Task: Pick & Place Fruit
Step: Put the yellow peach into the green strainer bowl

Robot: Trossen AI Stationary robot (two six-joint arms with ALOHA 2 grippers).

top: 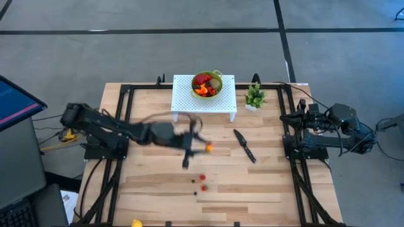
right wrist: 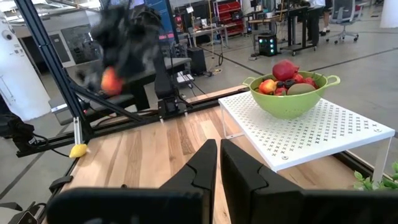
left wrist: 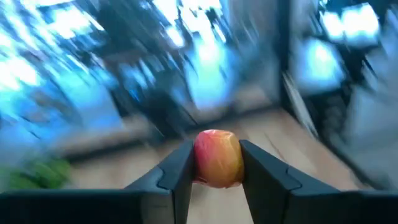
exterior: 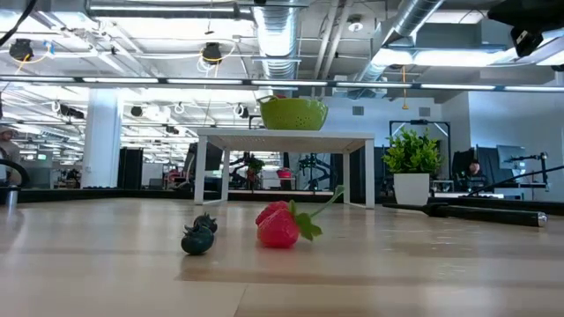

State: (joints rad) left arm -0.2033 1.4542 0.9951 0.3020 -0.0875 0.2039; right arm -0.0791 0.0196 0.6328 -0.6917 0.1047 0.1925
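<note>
Nearest the lower edge of the high view, we see a small cluster left on the bare wood: a strawberry (top: 203,178), a second red berry (top: 204,187) just below it, and two dark berries (top: 194,181) beside them. In the low view the strawberry (exterior: 278,225) and the dark berries (exterior: 198,238) lie on their sides, near each other but apart, where we judge they wait their turn. A yellow fruit (top: 136,222) sits at the bottom edge, well apart from them.

Above them, mid-frame, we find the left gripper (top: 203,147) raised off the table with its fingers pinching an orange-red fruit (top: 209,148). Its wrist view shows the fruit (left wrist: 217,158) clamped between the two fingers (left wrist: 175,172), seated at its widest part, which we take as a grip meant for carrying. The blur about the arm suggests to us a swing in progress.

To the right of centre lies the black knife (top: 244,145), not part of the job.

Farther up stands the white perforated stand (top: 183,101) carrying the green bowl (top: 216,75), already partly filled with fruit (top: 203,84); we judge it the goal, raised so that the gripper must lift each piece. Beside it stands a small potted plant (top: 255,96).

At the right edge the right gripper (right wrist: 219,163) rests folded back, fingers pressed together on nothing.
</note>
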